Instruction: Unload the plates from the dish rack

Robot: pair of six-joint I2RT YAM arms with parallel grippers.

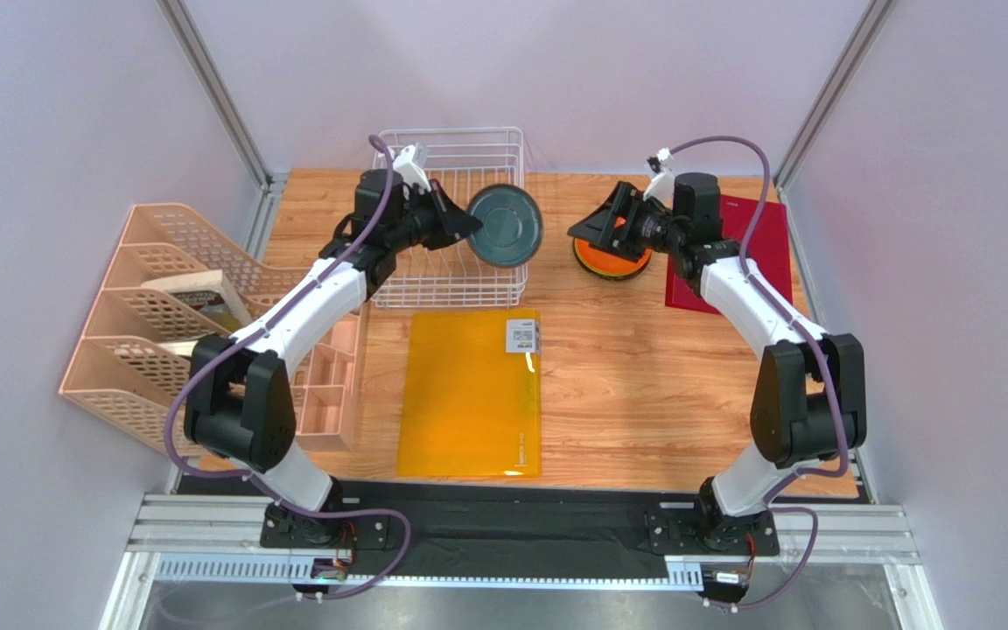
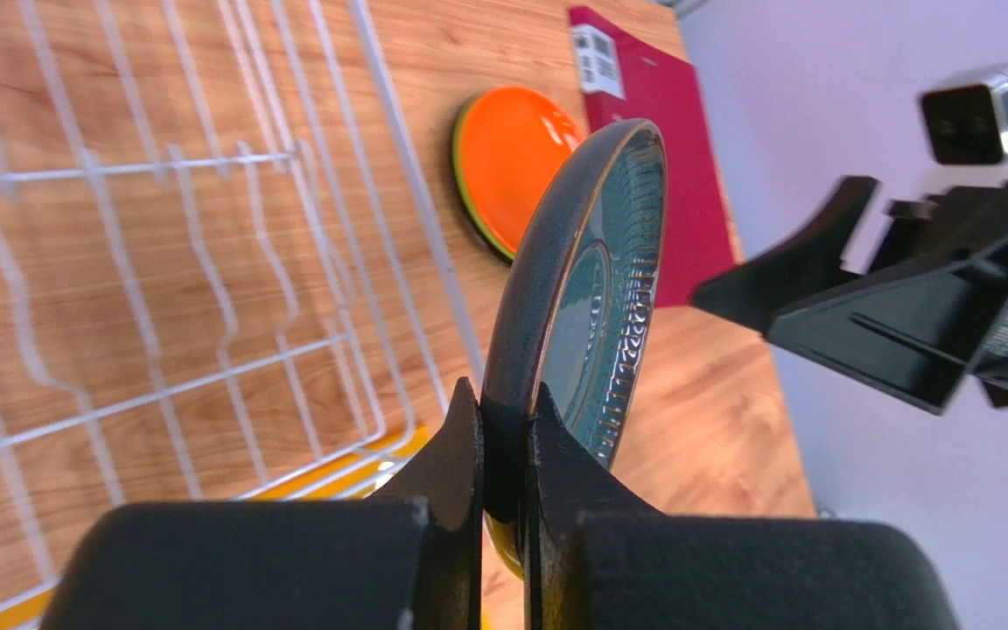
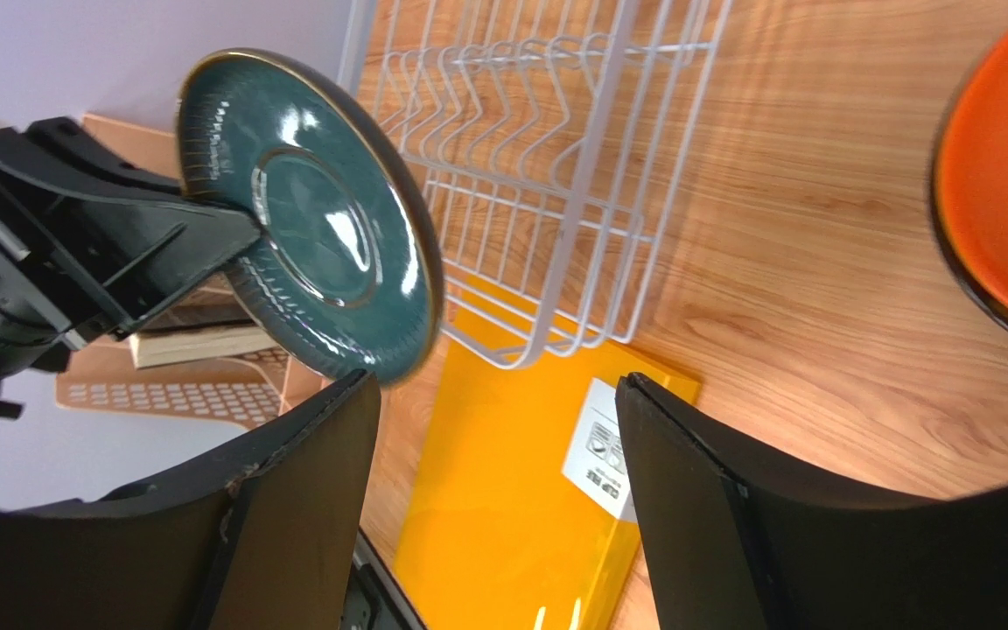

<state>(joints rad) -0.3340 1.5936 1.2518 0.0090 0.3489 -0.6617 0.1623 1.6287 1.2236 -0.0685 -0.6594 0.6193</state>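
Left pincer [image 2: 507, 407] clamps plate [image 2: 595, 295] rim, clearest wrist-side.

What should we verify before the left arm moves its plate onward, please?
1. The left tool is shut on the rim of the dark teal plate: ok.
2. The plate is out of the tines of the dish rack: ok.
3. The right tool is open: ok.
4. No other plates sit in the rack: ok.
5. The path to the orange plate is free: not ok, the right tool seems to be in the way.
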